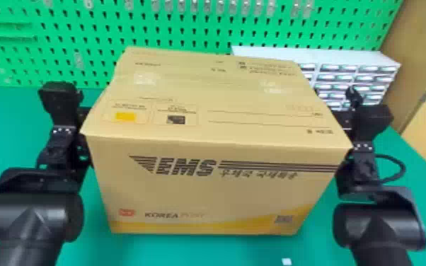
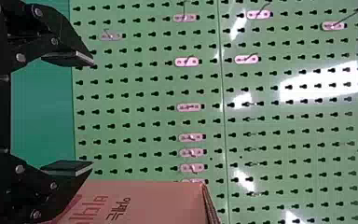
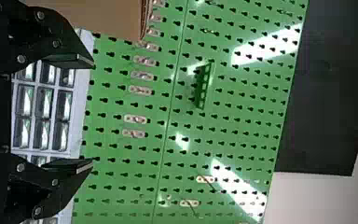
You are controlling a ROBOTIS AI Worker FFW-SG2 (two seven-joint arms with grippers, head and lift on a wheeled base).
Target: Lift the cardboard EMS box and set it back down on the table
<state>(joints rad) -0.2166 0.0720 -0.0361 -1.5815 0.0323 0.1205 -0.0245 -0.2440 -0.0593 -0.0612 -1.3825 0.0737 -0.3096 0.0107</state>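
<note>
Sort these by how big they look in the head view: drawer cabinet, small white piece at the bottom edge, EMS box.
1. EMS box
2. drawer cabinet, partly hidden behind the box
3. small white piece

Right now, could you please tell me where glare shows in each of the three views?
Head view: small pale shiny patches on the top of the tan cardboard EMS box; left wrist view: a broad white glare patch and smaller ones on the green perforated metal pegboard; right wrist view: two long slanting white streaks on that pegboard, with smaller patches between.
</note>
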